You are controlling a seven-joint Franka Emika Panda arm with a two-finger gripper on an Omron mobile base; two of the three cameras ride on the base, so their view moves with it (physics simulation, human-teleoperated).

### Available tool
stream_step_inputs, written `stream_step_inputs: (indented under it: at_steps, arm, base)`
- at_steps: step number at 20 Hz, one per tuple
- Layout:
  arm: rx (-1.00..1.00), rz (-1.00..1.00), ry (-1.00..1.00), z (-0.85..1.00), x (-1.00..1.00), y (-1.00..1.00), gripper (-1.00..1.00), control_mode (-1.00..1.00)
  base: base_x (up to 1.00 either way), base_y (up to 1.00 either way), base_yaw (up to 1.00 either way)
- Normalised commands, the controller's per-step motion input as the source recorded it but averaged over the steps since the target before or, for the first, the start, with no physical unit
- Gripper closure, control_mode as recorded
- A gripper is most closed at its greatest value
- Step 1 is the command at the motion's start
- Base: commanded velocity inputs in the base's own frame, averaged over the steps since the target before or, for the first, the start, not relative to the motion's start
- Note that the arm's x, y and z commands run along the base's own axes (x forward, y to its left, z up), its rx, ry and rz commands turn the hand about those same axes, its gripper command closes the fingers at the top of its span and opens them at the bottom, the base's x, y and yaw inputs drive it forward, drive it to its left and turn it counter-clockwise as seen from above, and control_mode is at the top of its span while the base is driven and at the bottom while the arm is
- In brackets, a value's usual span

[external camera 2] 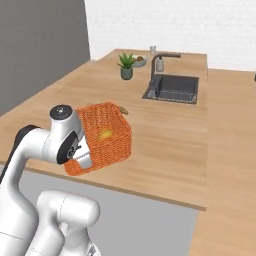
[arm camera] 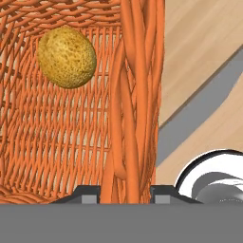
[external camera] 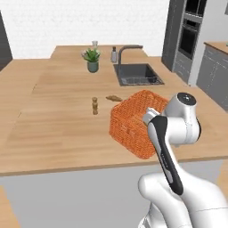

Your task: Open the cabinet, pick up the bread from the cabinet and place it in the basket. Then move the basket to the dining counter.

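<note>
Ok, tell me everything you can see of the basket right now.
The basket is an orange woven box, open at the top, standing upright on the light wood counter near its front edge. The bread lies inside on its bottom. In the hand view the claw straddles one braided wall, a fingertip on each side, apparently gripping the rim.

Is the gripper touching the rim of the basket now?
Touching. In the hand view the gripper straddles the wall of the basket, whose woven rim fills the space between both fingertips, with no gap visible on either side.
</note>
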Motion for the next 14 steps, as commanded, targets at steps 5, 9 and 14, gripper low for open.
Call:
stream_step_inputs:
  at_steps: [5,9,14]
  arm:
    - [0.00,0.00,0.00,0.00,0.00,0.00,1.00,1.00]
    - [0.00,0.00,0.00,0.00,0.00,0.00,1.00,1.00]
    - [0.00,0.00,0.00,0.00,0.00,0.00,1.00,1.00]
  base:
    - [0.54,1.00,0.00]
    - [0.11,1.00,0.00]
    - [0.36,1.00,0.00]
